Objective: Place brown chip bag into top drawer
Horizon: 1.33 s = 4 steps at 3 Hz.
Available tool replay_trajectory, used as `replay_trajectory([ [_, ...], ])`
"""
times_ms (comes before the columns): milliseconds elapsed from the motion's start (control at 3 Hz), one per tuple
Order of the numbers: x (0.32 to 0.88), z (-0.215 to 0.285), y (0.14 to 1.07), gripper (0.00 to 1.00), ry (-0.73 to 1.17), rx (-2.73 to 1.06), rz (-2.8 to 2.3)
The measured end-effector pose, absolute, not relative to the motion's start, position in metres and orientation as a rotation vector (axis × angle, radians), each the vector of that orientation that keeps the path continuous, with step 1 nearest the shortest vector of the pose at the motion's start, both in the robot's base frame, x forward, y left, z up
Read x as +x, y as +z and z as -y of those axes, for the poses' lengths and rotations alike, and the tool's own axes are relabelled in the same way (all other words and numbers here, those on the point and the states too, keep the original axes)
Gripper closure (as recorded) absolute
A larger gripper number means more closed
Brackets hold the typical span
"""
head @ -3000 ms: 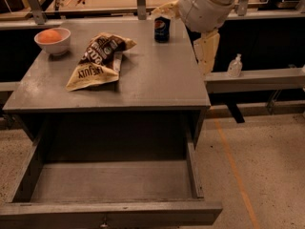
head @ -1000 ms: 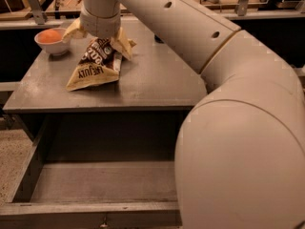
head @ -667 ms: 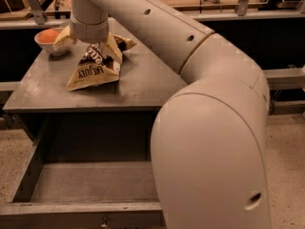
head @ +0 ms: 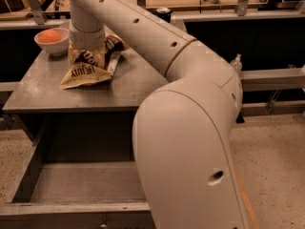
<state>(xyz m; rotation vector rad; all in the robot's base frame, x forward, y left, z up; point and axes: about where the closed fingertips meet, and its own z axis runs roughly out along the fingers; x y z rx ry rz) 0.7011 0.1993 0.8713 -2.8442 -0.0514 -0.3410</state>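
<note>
Brown chip bag (head: pixel 85 74) lies crumpled on the grey cabinet top (head: pixel 128 86), toward 10 o'clock in the camera view, its tan lettered end pointing to 7 o'clock and its dark end (head: pixel 113 45) to 1 o'clock. The robot's gripper (head: pixel 86 56) is directly over the bag's middle, at the end of a pale arm (head: pixel 190 128) that fills the frame from 5 o'clock up to 11 o'clock. Whether the gripper is wide, narrow or holding the bag cannot be told, because the wrist (head: pixel 86 36) covers that spot.

A white bowl (head: pixel 47 42) with something orange inside stands just beside the bag at its 10 o'clock, near the cabinet's rear left corner. A dark soda can (head: pixel 163 12) shows behind the arm at 12 o'clock. A small clear bottle (head: pixel 235 62) is partly visible at 3 o'clock, past the arm's elbow.

Below the cabinet top, at 6 o'clock from the bag, the top drawer (head: pixel 71 207) is pulled out, its grey floor bare where visible, with a small knob (head: pixel 102 222) on the front panel. The bag is not in it.
</note>
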Motion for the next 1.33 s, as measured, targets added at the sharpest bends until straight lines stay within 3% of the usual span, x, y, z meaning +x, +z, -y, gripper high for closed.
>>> replay_trajectory([
  [667, 0.699, -0.201, 0.866, 0.96, -0.286, -2.830, 0.079],
  [1333, 0.651, -0.170, 0.868, 1.00, -0.072, -2.703, -0.047],
])
